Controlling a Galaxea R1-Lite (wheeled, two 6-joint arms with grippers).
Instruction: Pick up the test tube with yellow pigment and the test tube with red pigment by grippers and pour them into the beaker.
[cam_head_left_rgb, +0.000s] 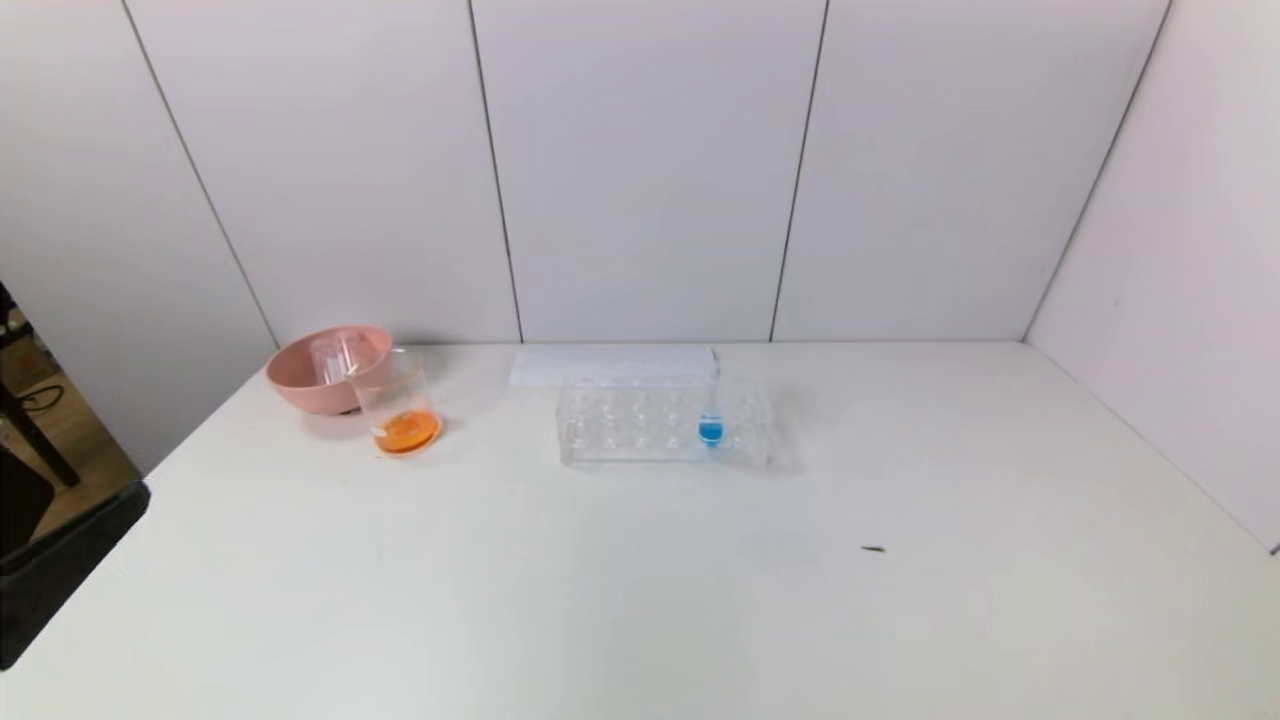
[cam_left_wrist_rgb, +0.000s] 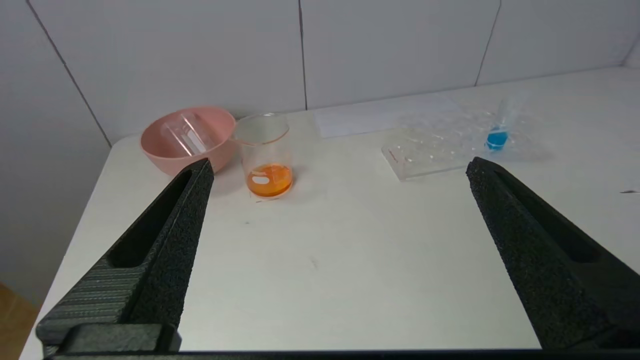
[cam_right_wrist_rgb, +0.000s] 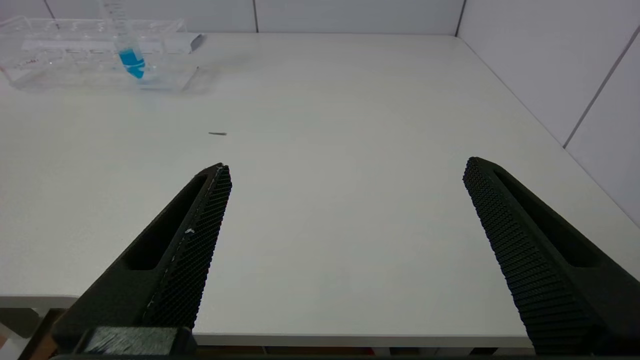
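Note:
The beaker (cam_head_left_rgb: 400, 405) stands at the far left of the white table, with a shallow layer of orange liquid in its bottom (cam_left_wrist_rgb: 269, 180). No test tube with yellow pigment or red pigment is in view. My left gripper (cam_left_wrist_rgb: 340, 165) hovers open and empty over the table's near left, well short of the beaker. The right gripper (cam_right_wrist_rgb: 347, 165) also stands open with nothing in it, above the near right edge of the table. Only the left gripper appears in the head view.
A pink bowl (cam_head_left_rgb: 290, 385) touches the beaker's back left, and clear empty tubes (cam_left_wrist_rgb: 187, 135) lie in it. At mid-table a clear tube rack (cam_head_left_rgb: 640, 430) holds a blue-liquid tube (cam_head_left_rgb: 711, 428). White paper (cam_head_left_rgb: 610, 365) lies behind the rack.

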